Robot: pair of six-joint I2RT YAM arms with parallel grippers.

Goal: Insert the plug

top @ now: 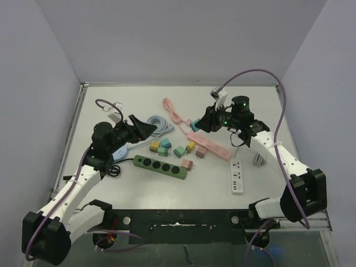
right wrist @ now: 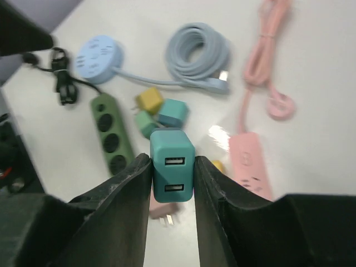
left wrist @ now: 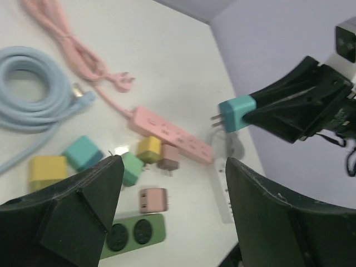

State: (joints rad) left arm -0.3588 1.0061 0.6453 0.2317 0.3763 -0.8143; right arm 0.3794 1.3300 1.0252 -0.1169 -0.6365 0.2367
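Teal plastic, boxy and smooth: that's the plug, clamped by its flat sides in the right gripper. Two USB ports face the wrist camera, so the metal prongs point away from the fingers, and the left wrist view shows them bare, plug clear of the table.

Now the relation that matters. In the overhead view the pink power strip lies just off the plug toward 5 o'clock. It's a slim matte bar whose long axis runs from 10 o'clock to 4 o'clock. The prongs aim roughly at 8 o'clock, so I'd say they need tipping down and lining up with a socket before any push. The right arm is clearly the nearer one.

Over at 9 o'clock, the left gripper stands wide apart and carries nothing.

Around them lie:
- a dark green strip with round sockets
- a white strip at 5 o'clock
- a coiled pale blue cable
- a looped pink cord
- a cluster of small cube adapters in yellow, teal, green and dusty pink
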